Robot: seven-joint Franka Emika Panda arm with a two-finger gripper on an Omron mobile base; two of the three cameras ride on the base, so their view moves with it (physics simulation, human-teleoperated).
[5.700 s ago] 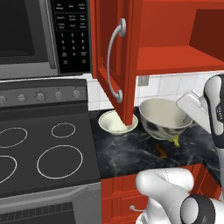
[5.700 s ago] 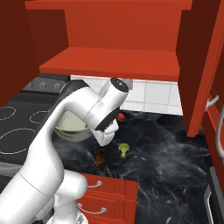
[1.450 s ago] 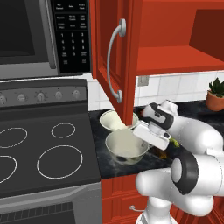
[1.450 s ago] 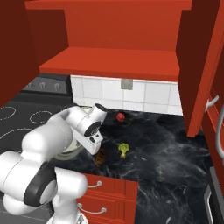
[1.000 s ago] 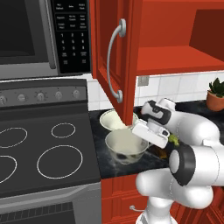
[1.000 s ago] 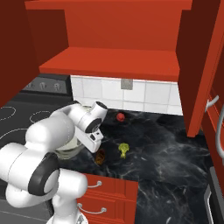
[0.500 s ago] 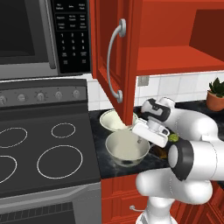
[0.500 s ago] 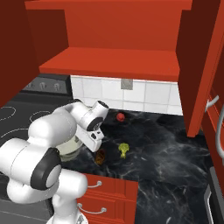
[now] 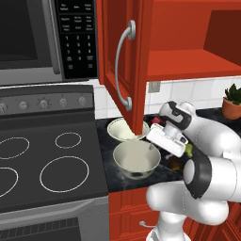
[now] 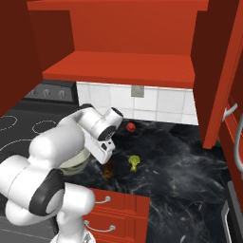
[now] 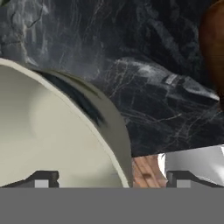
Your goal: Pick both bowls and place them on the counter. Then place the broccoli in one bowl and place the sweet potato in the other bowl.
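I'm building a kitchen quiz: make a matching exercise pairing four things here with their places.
Things:
1. deeper bowl
2. shallower bowl
3. broccoli
4. potted plant

Places:
A. behind the other bowl, by the open door
B. far right of the counter, at the wall
C. front of the counter, next to the stove
D. right of the sweet potato

Pairs: 1-C, 2-A, 3-D, 4-B

light: even, bright render | shadows: soft | glare: glossy counter (image 10: 180,166) sheen | hand view: coarse, blurry

place: kitchen | signs: stove (image 9: 47,160); microwave (image 9: 42,37); red cabinets (image 10: 123,57); marble counter (image 10: 180,166)
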